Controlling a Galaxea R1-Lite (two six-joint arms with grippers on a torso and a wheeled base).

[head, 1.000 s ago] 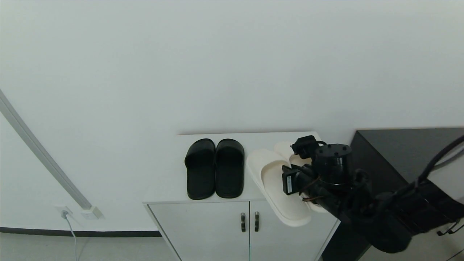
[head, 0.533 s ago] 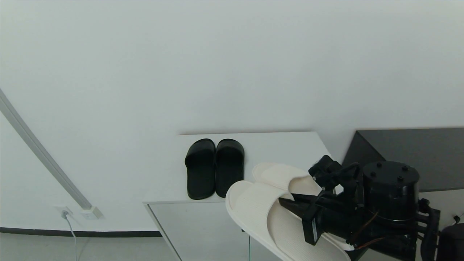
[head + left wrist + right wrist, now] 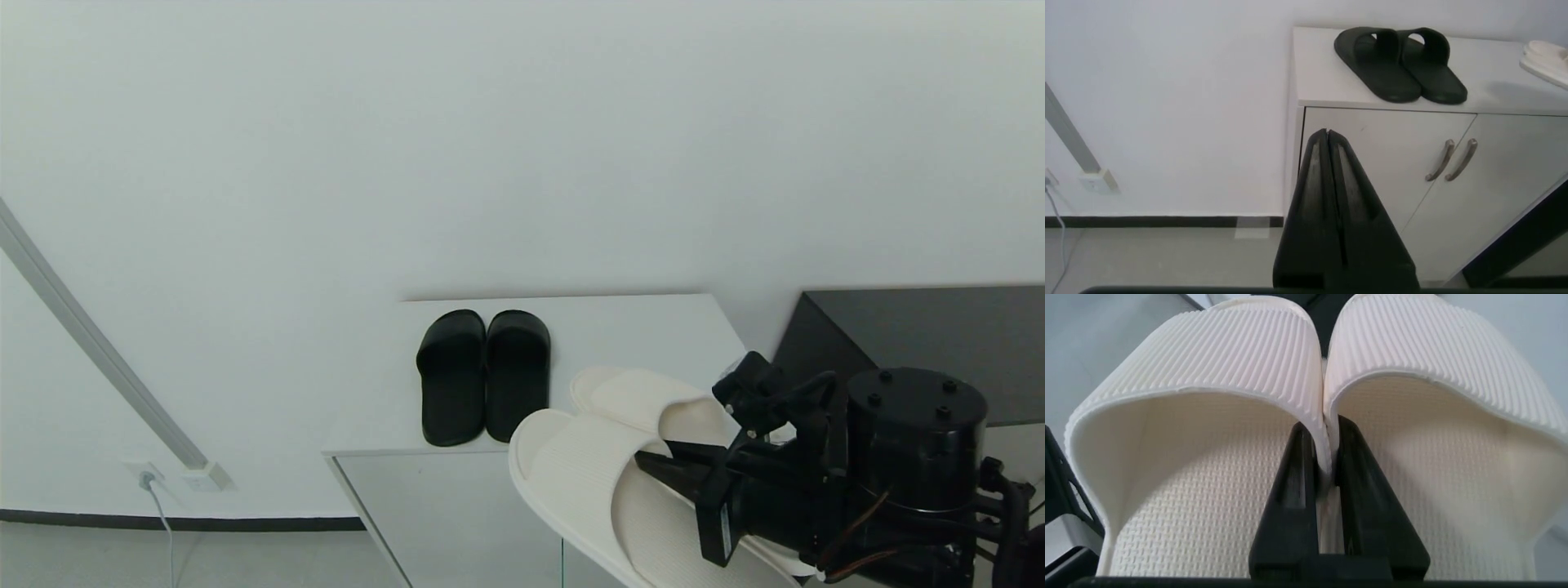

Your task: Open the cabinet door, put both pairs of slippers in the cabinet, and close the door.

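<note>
While the right gripper (image 3: 1324, 441) pinches the white slippers (image 3: 571, 465) by their touching straps, aloft before the shut cabinet door (image 3: 1388, 155), it should hold them level, and the left gripper (image 3: 1328, 135), pressed together and empty, should pull the handle (image 3: 1443, 159).

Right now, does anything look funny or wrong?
Yes. The right tool pinches the white slippers together in the air, but the cabinet doors are shut, so the slippers have nowhere to go.

White cabinet (image 3: 637, 327) top: blk slippers (image 3: 484, 380) pair, side by side, left half.
</note>
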